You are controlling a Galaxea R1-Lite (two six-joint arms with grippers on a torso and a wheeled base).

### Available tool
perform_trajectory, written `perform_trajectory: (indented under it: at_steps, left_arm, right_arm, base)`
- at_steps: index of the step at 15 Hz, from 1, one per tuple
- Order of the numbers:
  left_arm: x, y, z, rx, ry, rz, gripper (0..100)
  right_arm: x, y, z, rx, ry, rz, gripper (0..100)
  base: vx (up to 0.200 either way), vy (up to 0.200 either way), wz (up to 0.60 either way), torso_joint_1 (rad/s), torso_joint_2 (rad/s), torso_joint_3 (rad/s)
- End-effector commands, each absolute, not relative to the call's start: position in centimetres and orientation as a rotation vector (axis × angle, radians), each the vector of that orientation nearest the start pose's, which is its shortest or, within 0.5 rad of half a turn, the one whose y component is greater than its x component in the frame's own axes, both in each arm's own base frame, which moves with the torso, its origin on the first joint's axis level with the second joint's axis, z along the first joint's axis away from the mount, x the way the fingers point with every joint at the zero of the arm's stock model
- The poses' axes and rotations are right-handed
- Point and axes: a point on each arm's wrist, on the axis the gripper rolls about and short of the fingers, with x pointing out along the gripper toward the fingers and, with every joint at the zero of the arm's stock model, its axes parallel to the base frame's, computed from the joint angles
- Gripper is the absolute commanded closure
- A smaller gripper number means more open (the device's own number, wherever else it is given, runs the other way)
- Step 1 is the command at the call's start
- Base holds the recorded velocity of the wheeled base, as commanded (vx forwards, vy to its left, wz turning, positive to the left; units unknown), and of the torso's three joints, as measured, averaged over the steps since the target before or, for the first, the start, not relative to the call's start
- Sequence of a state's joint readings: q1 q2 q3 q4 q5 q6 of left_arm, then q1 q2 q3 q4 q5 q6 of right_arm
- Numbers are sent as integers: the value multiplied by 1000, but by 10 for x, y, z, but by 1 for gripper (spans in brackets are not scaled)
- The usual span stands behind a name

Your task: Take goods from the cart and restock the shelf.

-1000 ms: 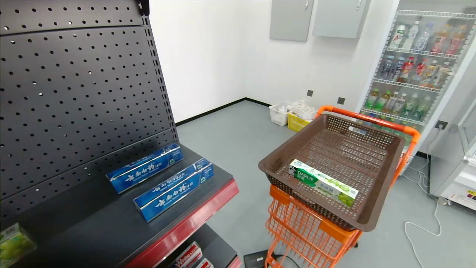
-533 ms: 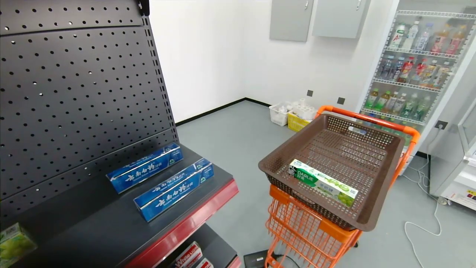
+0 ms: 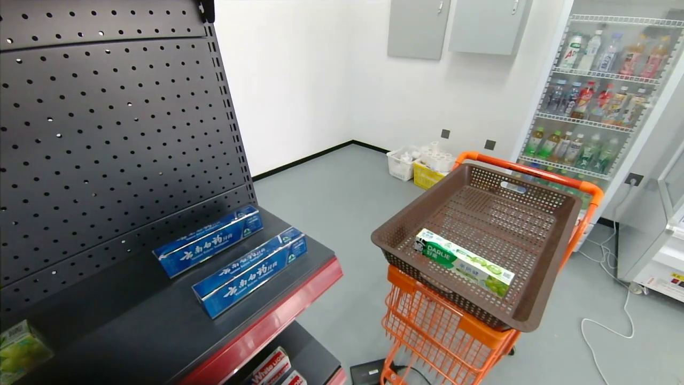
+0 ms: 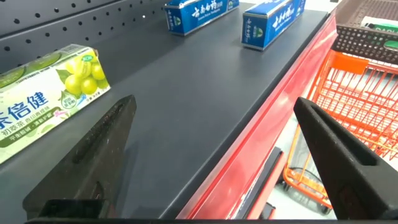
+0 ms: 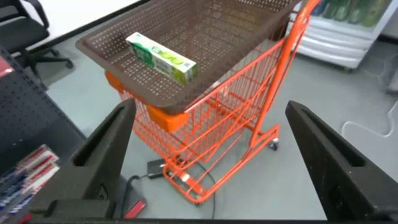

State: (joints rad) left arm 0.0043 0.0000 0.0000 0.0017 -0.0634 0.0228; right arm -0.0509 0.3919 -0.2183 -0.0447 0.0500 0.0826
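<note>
Partly done: shelf [image 3: 160, 321] carries two blue boxes [image 3: 249, 271] plus a green carton [image 4: 43, 93], one green-white box [image 3: 465, 262] waits in the cart's brown basket [image 3: 539, 315], left pincer [image 4: 214, 106] and right pincer [image 5: 211, 111] both gape empty.

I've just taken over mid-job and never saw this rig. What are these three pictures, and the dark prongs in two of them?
The wide picture is from the robot's head camera. The other two come from cameras on its wrists; the dark prongs are each gripper's own fingers. The left gripper is open near the black shelf, the right gripper open facing the orange cart; neither holds anything. On the shelf lie two blue boxes and a green box. One green-and-white box lies in the brown basket on the cart.
</note>
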Motion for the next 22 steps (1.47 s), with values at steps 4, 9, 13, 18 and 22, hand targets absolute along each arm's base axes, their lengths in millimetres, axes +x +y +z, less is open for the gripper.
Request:
perform_trajectory:
  at_steps: [4, 9, 13, 18, 22]
  left_arm:
    - [-23, -2, 75, 23, 1, -58, 0]
    - [-23, -2, 75, 23, 1, -58, 0]
    - [-23, -2, 75, 21, 1, -58, 0]
    - [-23, -2, 75, 23, 1, -58, 0]
    - [-23, -2, 75, 23, 1, -58, 0]
  right_arm:
    - [111, -15, 207, 103, 272, -121, 0]
    - [173, -26, 223, -90, 309, -19, 0]
    - [230, -30, 224, -211, 370, 167, 0]
    - [294, -32, 192, -339, 441, 360, 0]
    - [347, -17, 181, -327, 439, 484, 0]
  base:
    - [0, 0, 0, 0, 0, 0]
    - [0, 0, 0, 0, 0, 0]
    - [0, 0, 0, 0, 0, 0]
    - [0, 0, 0, 0, 0, 0]
    - [0, 0, 0, 0, 0, 0]
